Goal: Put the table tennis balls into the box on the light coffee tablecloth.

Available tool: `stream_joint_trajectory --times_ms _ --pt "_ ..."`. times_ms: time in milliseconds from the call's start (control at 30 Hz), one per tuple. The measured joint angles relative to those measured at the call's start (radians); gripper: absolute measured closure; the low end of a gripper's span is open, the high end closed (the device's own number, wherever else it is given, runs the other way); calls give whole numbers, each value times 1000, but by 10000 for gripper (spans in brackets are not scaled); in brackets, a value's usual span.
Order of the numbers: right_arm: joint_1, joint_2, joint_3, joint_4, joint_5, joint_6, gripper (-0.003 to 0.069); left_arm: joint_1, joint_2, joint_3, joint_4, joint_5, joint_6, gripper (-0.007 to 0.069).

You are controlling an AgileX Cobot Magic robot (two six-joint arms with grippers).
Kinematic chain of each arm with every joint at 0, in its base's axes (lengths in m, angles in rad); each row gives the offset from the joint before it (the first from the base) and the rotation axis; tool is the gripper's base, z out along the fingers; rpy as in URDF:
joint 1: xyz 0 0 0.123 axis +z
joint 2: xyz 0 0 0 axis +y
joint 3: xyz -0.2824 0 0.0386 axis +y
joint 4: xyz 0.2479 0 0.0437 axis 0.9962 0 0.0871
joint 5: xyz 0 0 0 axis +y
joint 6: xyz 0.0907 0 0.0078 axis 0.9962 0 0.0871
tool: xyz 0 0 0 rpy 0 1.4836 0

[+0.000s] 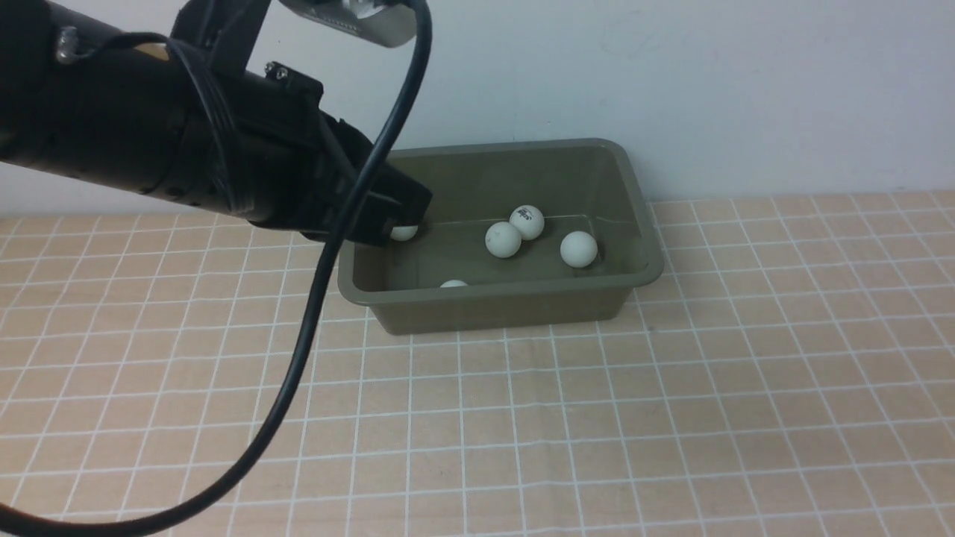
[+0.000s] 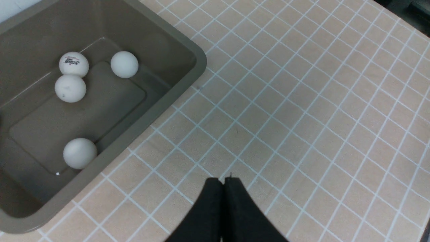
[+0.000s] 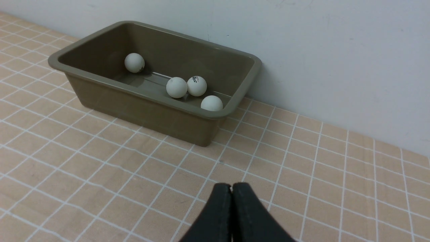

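With all five table tennis balls (image 1: 503, 239) lying in the box (image 1: 642, 224), lift the closed, empty left pincer (image 2: 224, 182) clear without nudging its rim.

I see the light coffee tablecloth (image 1: 671, 388), peach-tan with a thin white grid, covering the whole work surface up to the wall. Only the box (image 1: 507, 302) sits directly on it, olive-green, at the far edge just beside the wall. Cloth around the box lies flat on every visible side
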Motion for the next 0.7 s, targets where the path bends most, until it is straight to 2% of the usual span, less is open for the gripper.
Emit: stream_joint_trajectory --times_ms 200,500,600,700 --pt "0 0 0 0 0 0 675 0 -11 0 20 -48 7 690" --pt "0 0 0 -1 0 0 674 11 -269 2 225 -79 8 690" --pt "0 0 0 -1 0 0 674 55 -352 4 239 -78 4 690" --pt "0 0 0 -1 0 0 674 192 -468 58 239 -82 -14 690"
